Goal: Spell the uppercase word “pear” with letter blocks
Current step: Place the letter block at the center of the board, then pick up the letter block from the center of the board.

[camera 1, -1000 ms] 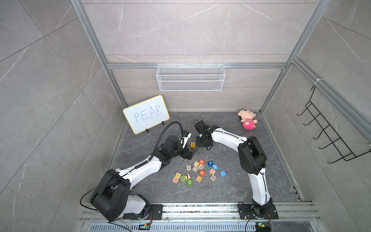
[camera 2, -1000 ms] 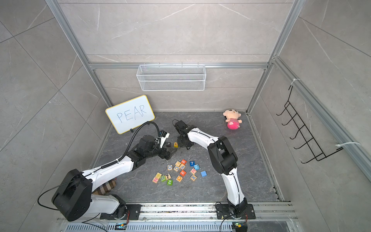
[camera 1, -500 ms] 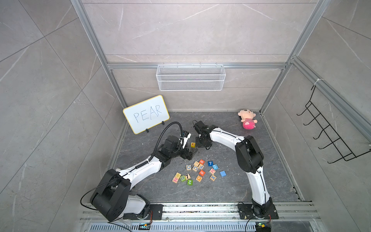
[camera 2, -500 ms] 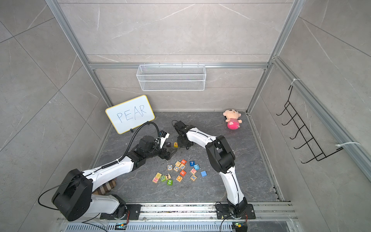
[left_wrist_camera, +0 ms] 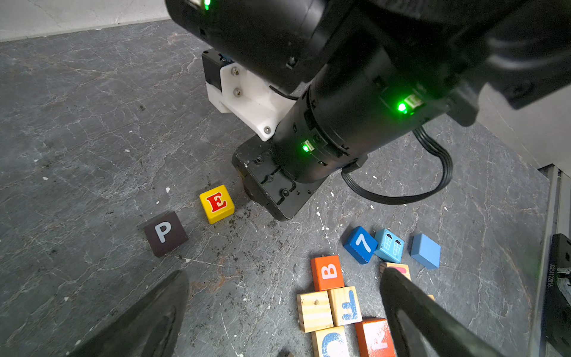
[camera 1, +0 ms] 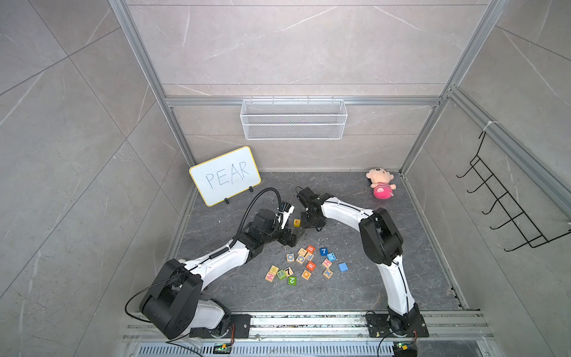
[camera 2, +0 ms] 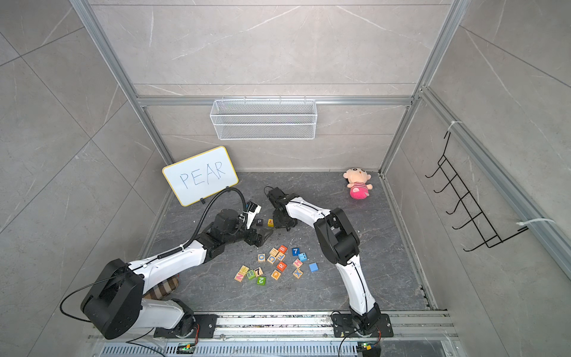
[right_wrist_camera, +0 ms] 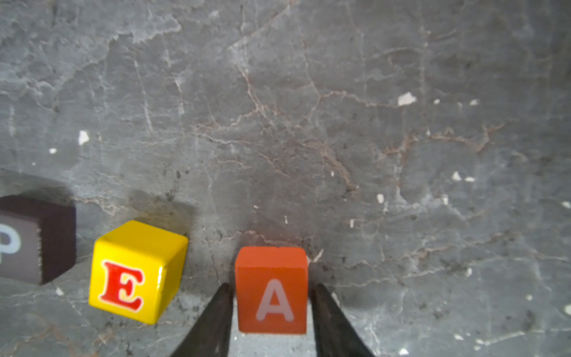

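The orange A block point(right_wrist_camera: 272, 312) sits on the floor point(right_wrist_camera: 340, 123) just beside the yellow E block point(right_wrist_camera: 136, 272), with the P block point(right_wrist_camera: 34, 241) beyond. It looks light, rigid and slick-painted, best taken by opposite sides. My right pincer point(right_wrist_camera: 272, 287) straddles those sides; whether it is pinching or just clear, I cannot tell.

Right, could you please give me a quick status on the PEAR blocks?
Left gripper open, empty, near pile. Right gripper open, jaws flanking A block, in line with E block, P block. R block in pile, neighbours tight against it.
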Controlling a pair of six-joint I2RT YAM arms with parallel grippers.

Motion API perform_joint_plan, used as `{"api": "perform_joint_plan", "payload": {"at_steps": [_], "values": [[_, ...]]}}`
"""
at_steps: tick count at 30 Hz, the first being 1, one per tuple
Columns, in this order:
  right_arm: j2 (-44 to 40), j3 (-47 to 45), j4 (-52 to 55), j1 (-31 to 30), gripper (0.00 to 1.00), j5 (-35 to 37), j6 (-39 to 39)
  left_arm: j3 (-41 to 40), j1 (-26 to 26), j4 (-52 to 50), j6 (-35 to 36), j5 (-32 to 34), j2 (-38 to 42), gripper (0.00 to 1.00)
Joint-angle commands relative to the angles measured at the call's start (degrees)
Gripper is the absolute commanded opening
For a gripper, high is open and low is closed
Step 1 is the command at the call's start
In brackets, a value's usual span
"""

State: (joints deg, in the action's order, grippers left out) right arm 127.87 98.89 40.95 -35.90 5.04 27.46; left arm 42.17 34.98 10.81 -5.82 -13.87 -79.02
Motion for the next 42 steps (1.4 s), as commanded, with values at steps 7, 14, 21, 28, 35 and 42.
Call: {"api": "perform_joint_plan", "payload": {"at_steps": [7, 14, 21, 28, 35, 42], "values": [[-2.49, 0.25, 0.86, 0.13, 0.56, -1.74, 0.01, 1.07, -0.23, 0.04, -1.1, -1.31, 1.52, 1.0], [-12.72, -5.39, -1.85, 0.01, 0.62, -5.03, -1.46, 1.45, -0.19, -4.81, -1.99, -1.16, 7.2, 1.0], [-28.24, -17.61, -4.23, -1.26, 0.6, -10.88, -7.33, 1.2, 0.05, -14.19, -3.0, -2.72, 14.42, 1.0], [-43.15, -33.28, -0.69, -3.43, 0.52, -13.12, -13.71, -2.2, 1.9, -24.69, -8.16, -3.54, 23.56, 1.0], [-45.17, -42.06, -4.52, -9.69, 0.52, -13.75, -17.56, -6.96, 11.2, -25.82, -13.55, 0.79, 27.29, 1.0], [-40.02, -46.52, -13.71, -13.07, 0.52, -14.39, -18.84, -8.85, 22.78, -25.5, -16.66, 10.12, 22.59, 1.0]]}}
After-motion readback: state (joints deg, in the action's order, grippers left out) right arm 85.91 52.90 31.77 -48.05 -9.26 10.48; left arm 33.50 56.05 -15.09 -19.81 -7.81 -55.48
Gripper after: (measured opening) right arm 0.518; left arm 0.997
